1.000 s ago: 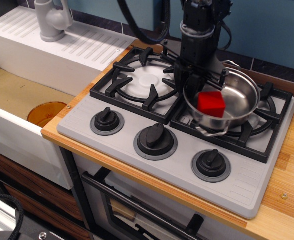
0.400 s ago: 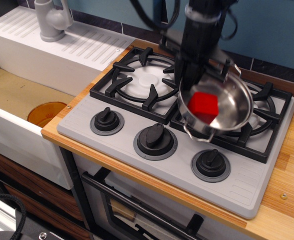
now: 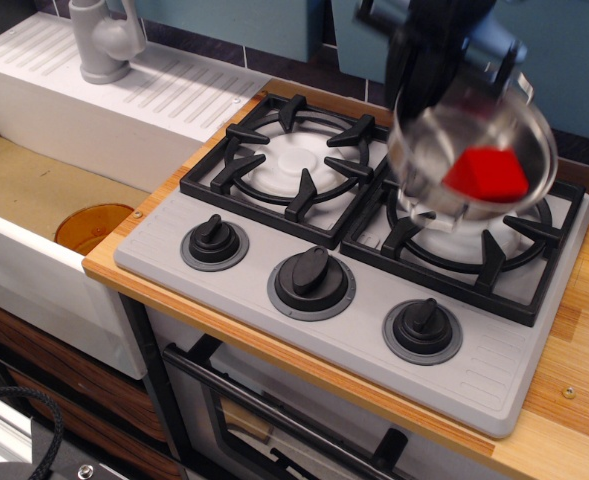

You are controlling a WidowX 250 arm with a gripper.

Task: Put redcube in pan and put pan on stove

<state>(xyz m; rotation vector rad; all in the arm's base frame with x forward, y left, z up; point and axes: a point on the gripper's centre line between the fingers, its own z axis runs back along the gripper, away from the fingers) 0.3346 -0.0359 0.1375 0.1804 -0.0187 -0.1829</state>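
Observation:
The shiny steel pan (image 3: 444,140) is lifted clear above the right burner (image 3: 474,252) of the grey stove (image 3: 534,350), tilted and motion-blurred. The redcube (image 3: 486,175) lies inside it, toward its right side. My gripper (image 3: 419,105) comes down from the top and holds the pan at its back-left rim. The fingers themselves are blurred and partly hidden by the pan. The left burner (image 3: 294,160) is bare.
Three black knobs (image 3: 312,280) line the stove's front. A white ribbed sink unit (image 3: 124,95) with a grey faucet (image 3: 104,40) stands at the left. An orange disc (image 3: 92,226) lies in the basin. Wooden counter (image 3: 584,390) runs along the right.
The pan with the redcube has risen off the right burner and swung up and to the right. The cube has slid to the pan's right side.

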